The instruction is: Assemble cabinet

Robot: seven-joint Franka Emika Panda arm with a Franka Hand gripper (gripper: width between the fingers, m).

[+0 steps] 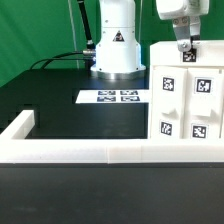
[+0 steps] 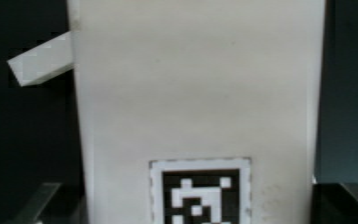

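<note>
The black desk (image 1: 50, 100) carries the marker board (image 1: 113, 97) near its middle, and the cabinet (image 1: 187, 105) stands upright at about three o'clock in the exterior view, against the low white rim (image 1: 80, 153). The hand (image 1: 184, 52) sits at the cabinet's top edge; in the wrist view its fingers (image 2: 34, 205) flank a tagged white panel (image 2: 197, 100), seemingly gripping it, though contact is not clearly visible. The cabinet looks stiff, light and smooth; thin panel edges probably offer the surest hold.
</note>
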